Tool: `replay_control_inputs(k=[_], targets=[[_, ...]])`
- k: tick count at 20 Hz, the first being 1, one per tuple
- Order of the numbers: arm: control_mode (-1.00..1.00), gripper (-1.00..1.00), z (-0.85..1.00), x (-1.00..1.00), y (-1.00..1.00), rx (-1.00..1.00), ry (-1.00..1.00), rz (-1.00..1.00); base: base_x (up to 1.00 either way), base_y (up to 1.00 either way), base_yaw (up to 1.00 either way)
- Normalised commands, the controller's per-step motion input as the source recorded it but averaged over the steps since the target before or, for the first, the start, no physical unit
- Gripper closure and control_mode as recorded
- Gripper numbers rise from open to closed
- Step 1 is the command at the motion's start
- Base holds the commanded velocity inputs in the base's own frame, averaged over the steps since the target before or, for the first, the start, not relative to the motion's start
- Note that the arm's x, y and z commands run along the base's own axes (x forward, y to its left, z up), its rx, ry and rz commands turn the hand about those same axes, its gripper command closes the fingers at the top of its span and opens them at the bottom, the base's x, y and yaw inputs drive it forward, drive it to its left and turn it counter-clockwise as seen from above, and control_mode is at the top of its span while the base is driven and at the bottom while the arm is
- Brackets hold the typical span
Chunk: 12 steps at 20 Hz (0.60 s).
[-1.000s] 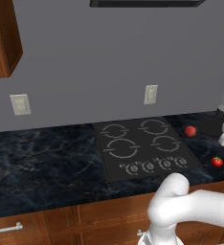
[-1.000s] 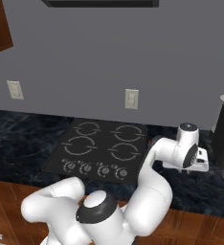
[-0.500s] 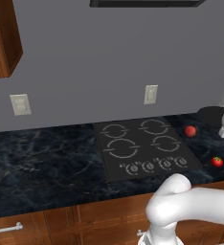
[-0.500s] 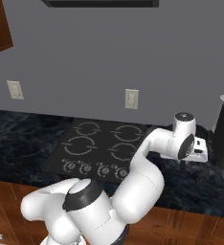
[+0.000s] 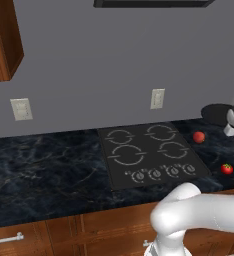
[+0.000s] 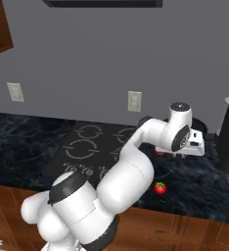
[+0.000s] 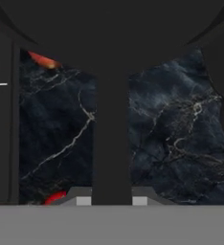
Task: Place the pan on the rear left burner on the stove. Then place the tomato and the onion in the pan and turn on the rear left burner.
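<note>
We're seeing flat, even rendered lighting with no obvious source and only faint shadows. The grey wall [image 5: 89,65] is reading mid-bright and the dark countertop [image 5: 49,170] stays dim, without glare. Base views are looking soft and low-res. The hand view's upper half is going nearly black.

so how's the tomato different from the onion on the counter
The tomato is bright red with a green top; the onion is a duller pinkish red with no green. The tomato sits near the counter's front edge, level with the stove knobs, while the onion lies further back, beside the rear burners. Both are small round balls of about the same size, resting on the dark counter right of the stove.
</note>
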Motion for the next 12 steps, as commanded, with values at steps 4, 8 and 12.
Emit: replay_control_inputs(k=[4, 8, 12], targets=[[-1.0, 1.0, 0.24, 0.0, 0.75, -0.05, 0.0, 0.0, 0.0, 0.0, 0.0], [-1.0, 1.0, 0.16, -0.06, 0.99, -0.07, -0.04, 0.0, 0.0, 0.0, 0.0], [-1.0, 1.0, 0.16, -0.04, 1.0, -0.07, -0.04, 0.0, 0.0, 0.0, 0.0]])
